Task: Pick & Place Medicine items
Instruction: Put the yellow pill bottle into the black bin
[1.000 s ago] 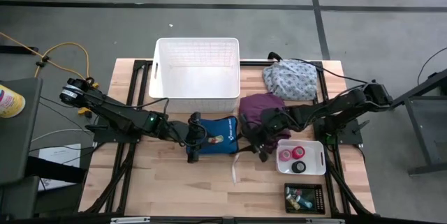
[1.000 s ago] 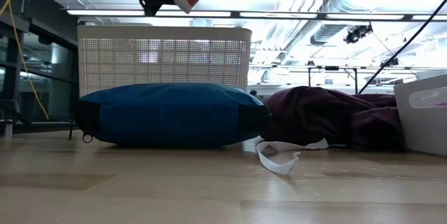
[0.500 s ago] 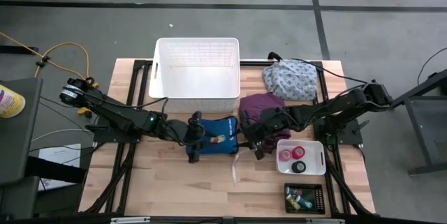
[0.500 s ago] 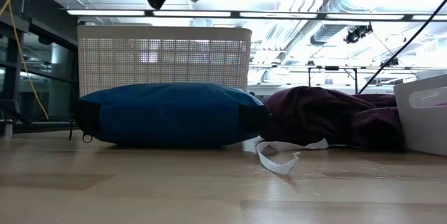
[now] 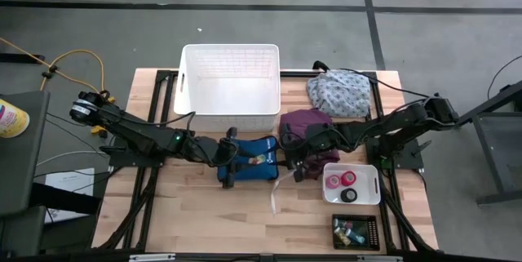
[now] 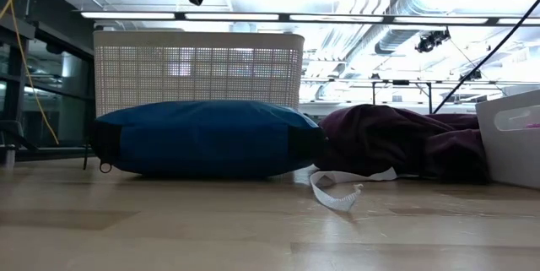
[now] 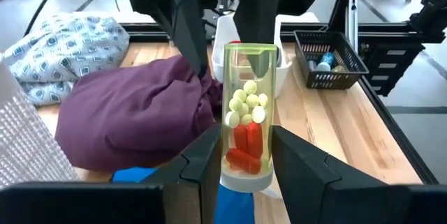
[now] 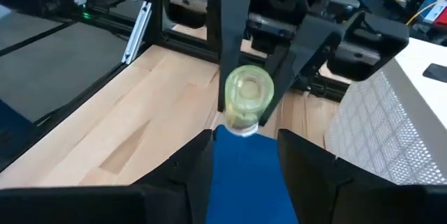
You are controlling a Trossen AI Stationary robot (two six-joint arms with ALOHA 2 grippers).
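A greenish see-through vial (image 7: 247,105) with pale and red pills is held in the air above the blue zip pouch (image 5: 253,168), with my left gripper (image 7: 244,147) shut on it. My right gripper (image 8: 243,144) faces it from the table's right, open. Its fingers stand just short of the vial's free end (image 8: 246,93) and a gap shows between them in the right wrist view. Pink (image 5: 333,182), red (image 5: 349,177) and black (image 5: 349,195) rolls lie in a white tray (image 5: 373,182). My left gripper pinches the vial between its two fingers at the white-capped end (image 7: 244,172). The fingers come about level from the table's left and lie along the vial. The vial sticks out past the fingertips toward my right gripper, lifted clear of the pouch.
A white mesh basket (image 5: 230,82) stands at the far middle. A purple bundle (image 5: 306,123) and a floral bundle (image 5: 338,92) lie at the far right. A black mesh box (image 5: 356,231) with small items is at the near right. A white strap (image 6: 337,197) lies in front of the pouch.
My left gripper has risen, so it and the vial show higher in the low view. My right gripper's tip has swung toward the table's left, closer to the vial's free end. The left grip on the vial is unchanged.
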